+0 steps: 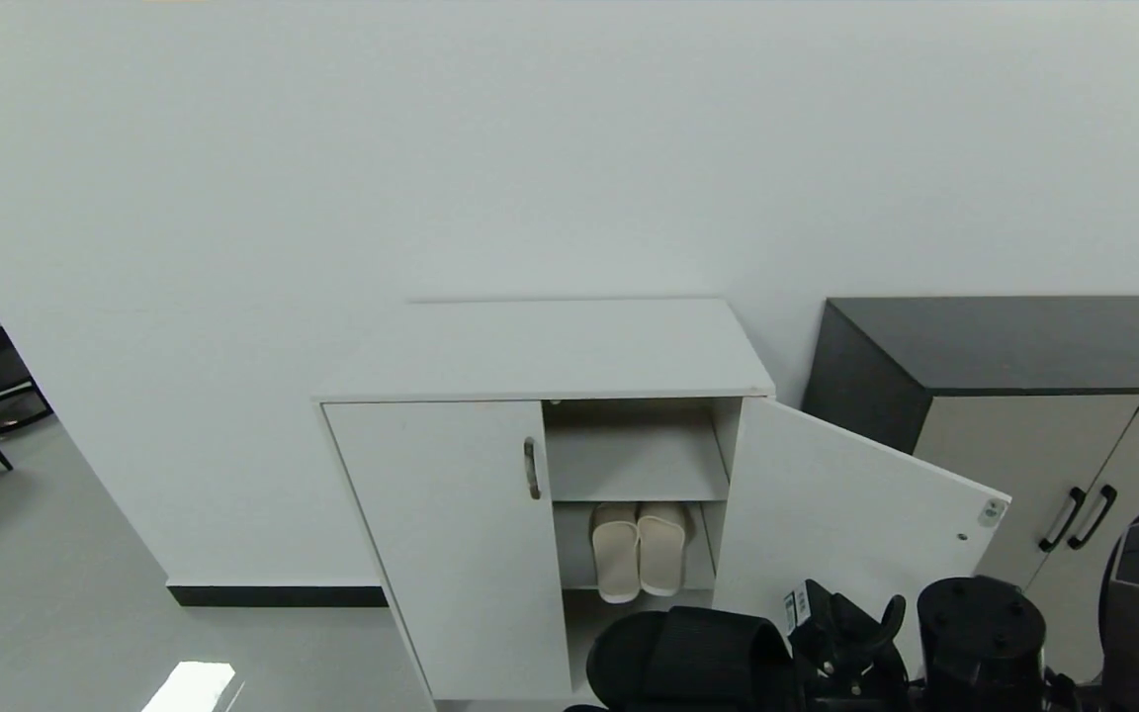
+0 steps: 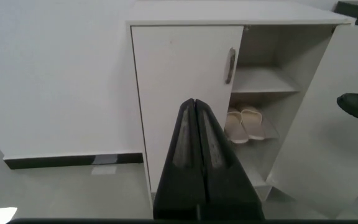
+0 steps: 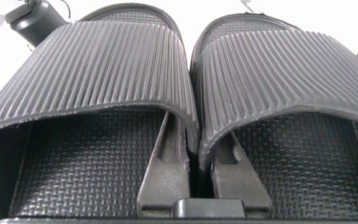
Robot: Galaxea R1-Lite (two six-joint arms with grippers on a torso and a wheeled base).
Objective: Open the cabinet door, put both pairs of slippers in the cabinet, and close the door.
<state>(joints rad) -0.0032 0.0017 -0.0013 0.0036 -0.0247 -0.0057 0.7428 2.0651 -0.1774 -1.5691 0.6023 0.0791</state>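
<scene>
I've got a plain white wall (image 1: 431,148) and grey floor (image 1: 55,574) behind the white cabinet (image 1: 550,346). Its right door (image 1: 827,494) is swung open and its left door (image 1: 441,534) is shut. The cream slippers (image 1: 639,549) lie side by side on the middle shelf. The black slippers (image 1: 698,653) sit low before the opening, pinched together by my right gripper (image 3: 194,134), one finger inside each. My left gripper (image 2: 196,106) is pressed together, facing the cabinet.
</scene>
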